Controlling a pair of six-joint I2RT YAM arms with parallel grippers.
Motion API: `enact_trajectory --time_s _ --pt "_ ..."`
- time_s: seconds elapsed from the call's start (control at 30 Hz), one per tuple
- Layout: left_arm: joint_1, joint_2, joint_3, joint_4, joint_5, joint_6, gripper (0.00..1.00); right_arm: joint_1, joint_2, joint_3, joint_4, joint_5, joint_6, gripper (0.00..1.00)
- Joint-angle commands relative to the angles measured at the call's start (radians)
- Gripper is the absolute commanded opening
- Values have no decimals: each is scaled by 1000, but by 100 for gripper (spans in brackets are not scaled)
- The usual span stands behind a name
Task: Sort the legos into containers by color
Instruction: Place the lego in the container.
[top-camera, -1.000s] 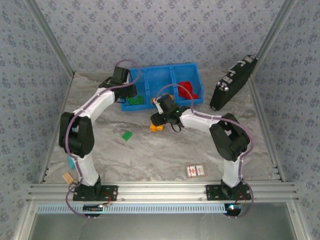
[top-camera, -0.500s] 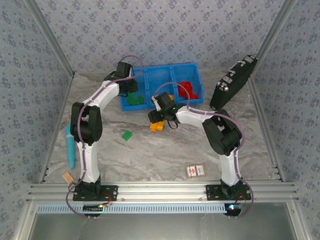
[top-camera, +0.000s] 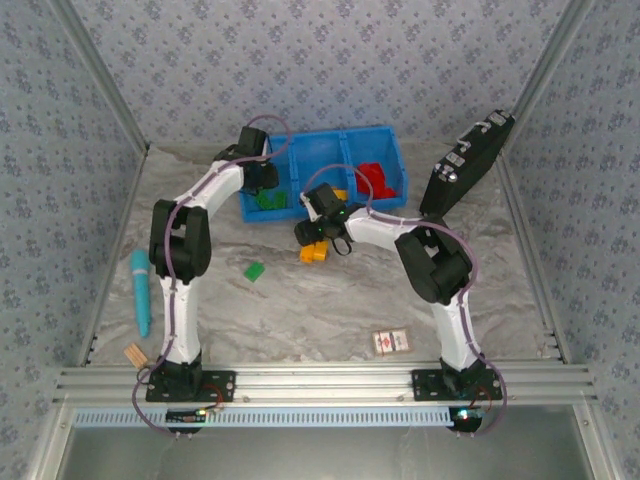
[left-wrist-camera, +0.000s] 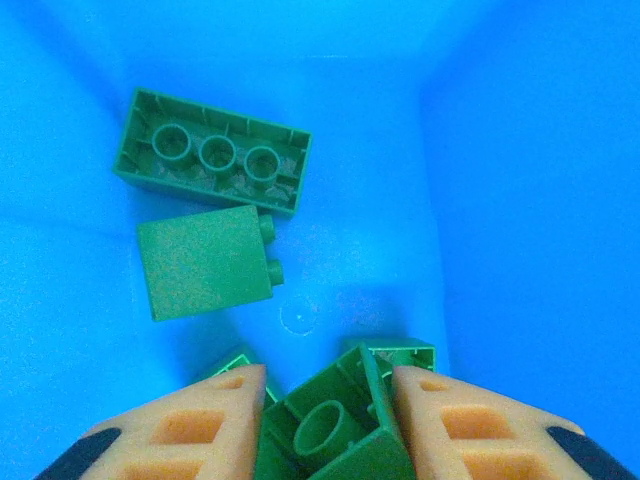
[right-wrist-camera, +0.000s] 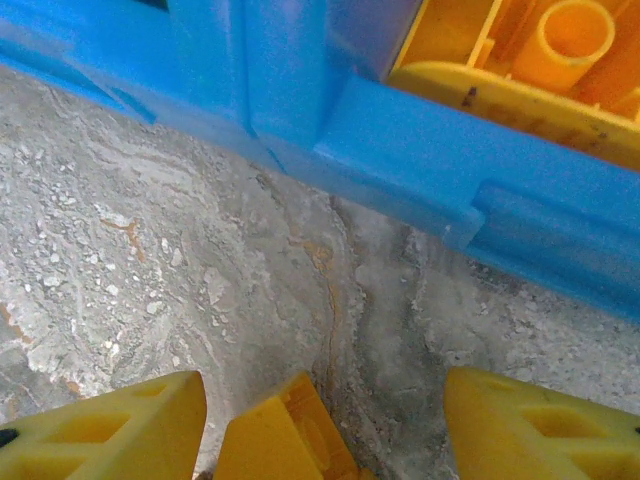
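Green lego (left-wrist-camera: 335, 435) is being clamped by left gripper (left-wrist-camera: 322, 385) over left compartment of blue tray (left-wrist-camera: 520, 200), 12 o'clock on table (top-camera: 330, 300). Right gripper (right-wrist-camera: 325, 390) is being held spread around orange lego (right-wrist-camera: 285, 435), 6 o'clock of tray.

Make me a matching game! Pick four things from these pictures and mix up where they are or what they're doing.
Things:
1. left pincer
2. red legos
3. light blue stick
4. red-and-white card

Places or states:
A. on the table near the front edge
B. shut on a green brick
C. in the blue tray, right compartment
D. on the table, left side

Pairs: 1-B, 2-C, 3-D, 4-A
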Motion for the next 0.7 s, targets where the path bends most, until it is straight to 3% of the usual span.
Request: enact_trajectory --time_s 0.0,0.17,0.43,0.67 --pt "4 17 17 -18 19 21 30 -8 26 28 -30 -4 0 65" --pt "4 25 9 -20 20 25 34 -10 30 23 -30 -5 5 64" --pt "3 17 7 -13 37 11 53 -12 37 32 -34 -18 8 58" --pt "4 -16 2 -22 42 22 60 -12 40 21 -35 -16 15 54"
